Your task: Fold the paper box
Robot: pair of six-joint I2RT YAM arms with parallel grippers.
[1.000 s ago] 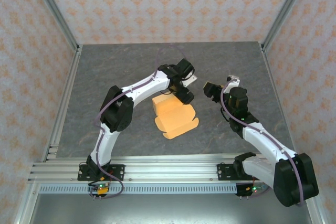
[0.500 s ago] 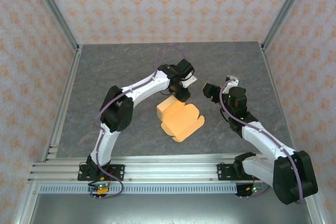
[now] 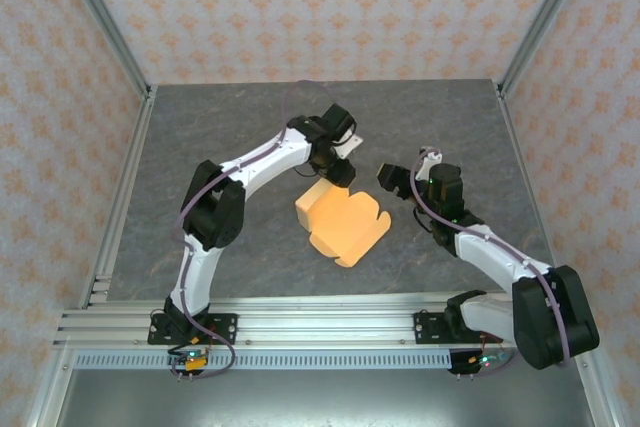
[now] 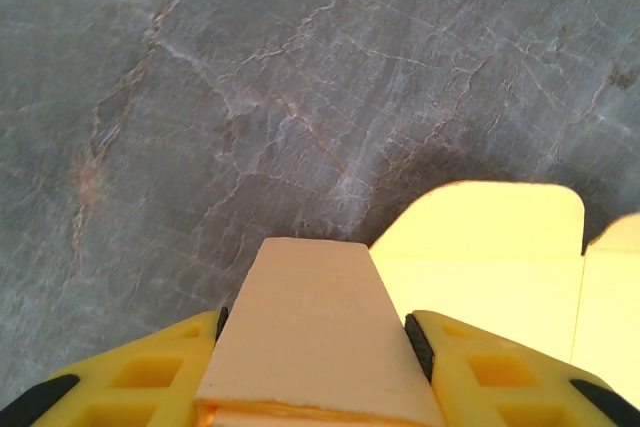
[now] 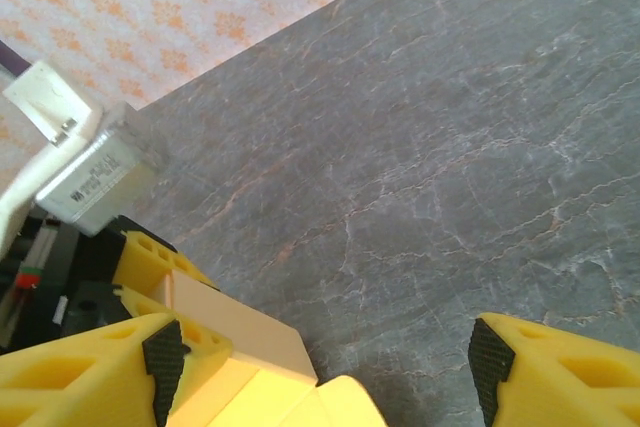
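Note:
The paper box (image 3: 342, 227) is an orange-yellow cardboard cut-out lying in the middle of the table, with its rear wall folded up. My left gripper (image 3: 334, 171) is shut on that raised tan wall (image 4: 315, 327), which fills the gap between its yellow fingers (image 4: 140, 382). Beyond it, a yellow flap (image 4: 490, 237) spreads to the right. My right gripper (image 3: 392, 183) hovers open just right of the box, with bare table between its pads (image 5: 494, 359). The box's tan wall (image 5: 240, 332) shows at the lower left of the right wrist view, where the left gripper's fingers (image 5: 150, 257) hold it.
The grey marbled table (image 3: 250, 127) is enclosed by patterned walls and aluminium frame rails (image 3: 120, 197). A slotted rail (image 3: 320, 322) runs along the near edge by the arm bases. Open table lies left of and behind the box.
The left gripper has drawn slightly back and left with the box's wall, turning the box a little. The right gripper has moved left, closer to the box.

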